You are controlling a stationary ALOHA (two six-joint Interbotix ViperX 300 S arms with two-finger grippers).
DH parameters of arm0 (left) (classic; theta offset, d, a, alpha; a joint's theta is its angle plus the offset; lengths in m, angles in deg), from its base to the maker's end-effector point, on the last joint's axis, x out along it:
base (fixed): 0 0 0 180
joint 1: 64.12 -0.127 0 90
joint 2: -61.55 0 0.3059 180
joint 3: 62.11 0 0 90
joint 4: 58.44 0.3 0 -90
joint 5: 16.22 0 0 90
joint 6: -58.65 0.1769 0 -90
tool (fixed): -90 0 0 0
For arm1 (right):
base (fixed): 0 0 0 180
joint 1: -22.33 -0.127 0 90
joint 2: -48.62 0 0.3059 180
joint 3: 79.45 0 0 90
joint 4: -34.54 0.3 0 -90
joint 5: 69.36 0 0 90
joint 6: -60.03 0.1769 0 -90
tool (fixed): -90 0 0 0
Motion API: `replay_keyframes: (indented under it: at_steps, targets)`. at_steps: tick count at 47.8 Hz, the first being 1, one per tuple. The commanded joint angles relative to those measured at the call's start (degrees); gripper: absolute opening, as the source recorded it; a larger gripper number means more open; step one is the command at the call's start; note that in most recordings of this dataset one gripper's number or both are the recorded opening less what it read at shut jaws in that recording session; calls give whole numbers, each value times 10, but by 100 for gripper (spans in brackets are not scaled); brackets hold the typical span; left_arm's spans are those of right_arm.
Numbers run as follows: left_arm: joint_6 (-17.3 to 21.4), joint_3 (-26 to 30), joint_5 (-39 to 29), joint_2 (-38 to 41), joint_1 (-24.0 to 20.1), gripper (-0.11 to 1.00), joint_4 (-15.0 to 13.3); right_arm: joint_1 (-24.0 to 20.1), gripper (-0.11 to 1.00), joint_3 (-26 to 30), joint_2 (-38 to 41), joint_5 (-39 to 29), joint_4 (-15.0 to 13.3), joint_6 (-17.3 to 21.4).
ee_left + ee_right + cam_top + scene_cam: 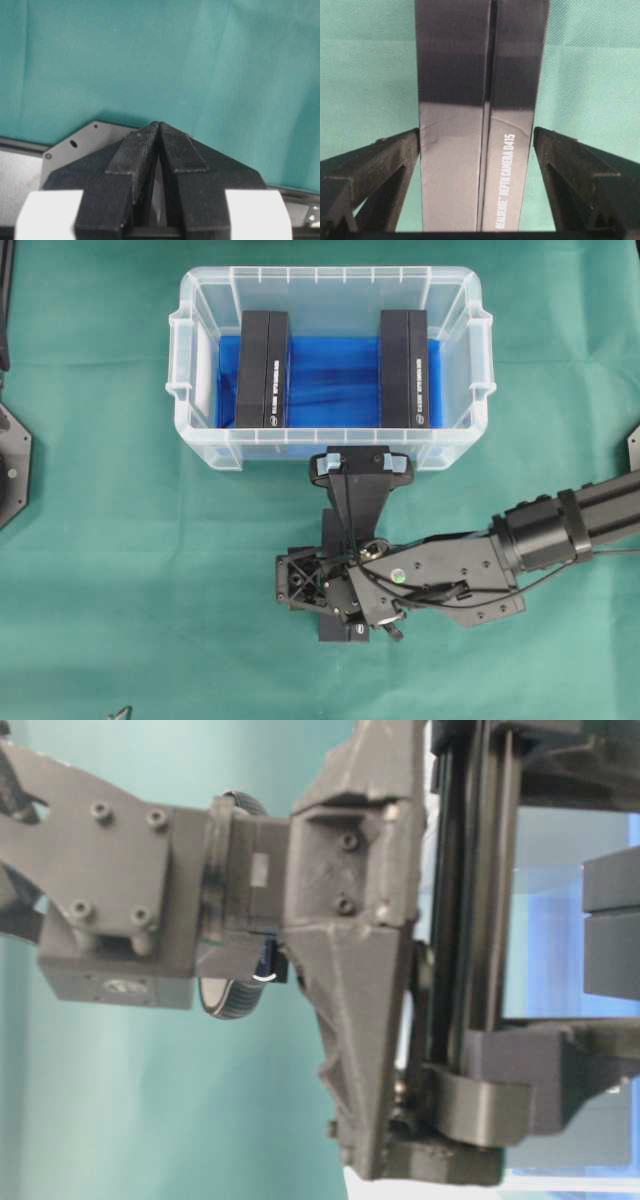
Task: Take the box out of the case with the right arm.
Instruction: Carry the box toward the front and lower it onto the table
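In the overhead view, two black boxes [263, 369] are seen upright in the case [330, 448]; a third box [340, 625] is laid on the green cloth [150, 580] outside it, under the right gripper [362, 466]; in the left wrist view, the left gripper [159, 131] is seen with jaws pressed together; in the right wrist view, the box is flanked by spread fingers [395, 160], a slight gap showing on the right side.
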Motion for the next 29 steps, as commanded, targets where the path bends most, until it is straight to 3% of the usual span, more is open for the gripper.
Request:
replay_keyframes:
  at_steps: [1, 15, 24, 29]
  targets:
    - [0, 6, 3, -1, -2, 8, 2, -1, 91, 8, -23, 0, -2, -2]
    - [0, 6, 3, -1, -2, 8, 2, -1, 90, 47, -64, -47, -17, -3]
    - [0, 6, 3, -2, -2, 8, 2, -1, 88, 120, -77, -136, -55, -24]
    - [0, 6, 3, -1, -2, 8, 2, 0, 87, 162, -76, -187, -61, -42]
